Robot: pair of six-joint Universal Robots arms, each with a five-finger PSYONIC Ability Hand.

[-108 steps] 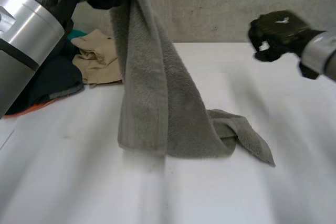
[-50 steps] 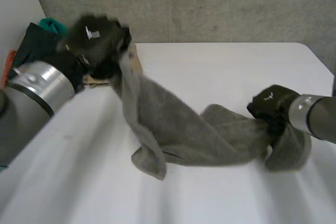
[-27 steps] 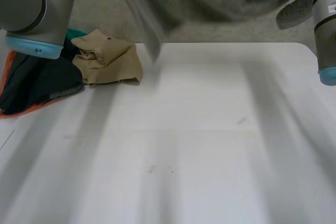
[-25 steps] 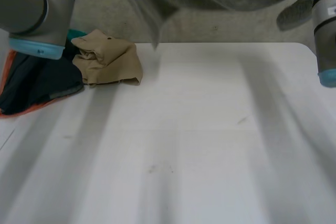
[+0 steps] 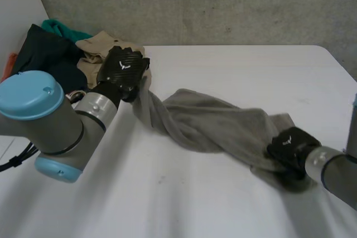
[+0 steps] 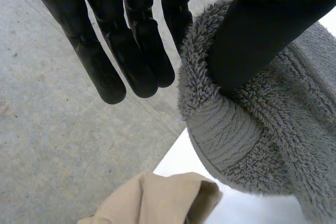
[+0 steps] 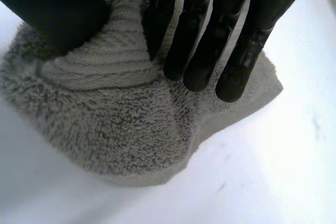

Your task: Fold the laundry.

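Both ends of the grey towel (image 5: 212, 121) are pinched. My left hand (image 5: 124, 71) nips one hem between thumb and straight fingers, and my right hand (image 5: 291, 146) does the same at the far end, low on the table (image 5: 223, 204). The cloth lies twisted between them, its long axis running hand to hand. A tan garment (image 5: 92, 48) and a dark pile (image 5: 44, 54) sit just beyond my left hand, crowding any spread that way.

The grey towel (image 5: 212, 121) stretches across the middle of the table (image 5: 240, 65) between the left hand (image 5: 124, 69) and the right hand (image 5: 291, 146), barring the way from near to far. Beyond it bare table runs to the wall (image 5: 223, 4). A tan garment (image 5: 92, 48) and dark clothes (image 5: 44, 48) fill the far left corner beside the left hand; the left arm (image 5: 50, 118) overhangs the near left
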